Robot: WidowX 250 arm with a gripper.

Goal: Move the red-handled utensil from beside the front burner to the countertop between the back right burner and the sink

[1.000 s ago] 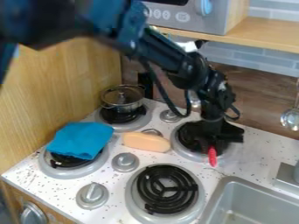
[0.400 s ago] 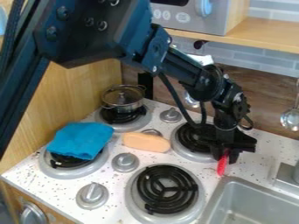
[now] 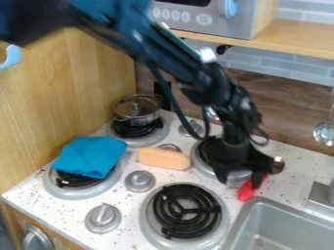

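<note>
Sliding nearer the sink (image 3: 262, 201), the red object (image 3: 246, 191) is lying on the counter just short of its rim, while the upper arm is shifting higher. The gripper's (image 3: 239, 182) jaws are standing apart, with the red object beside the finger nearer the sink; whether they are touching is unclear. Keeping the jaws wide and moving slowly and vertically would, I judge, be avoiding a nudge toward the basin. Above, the wrist is pointing down over the rear burner (image 3: 204, 168), and the forearm (image 3: 173, 56) is slanting down from the upper left.
</note>
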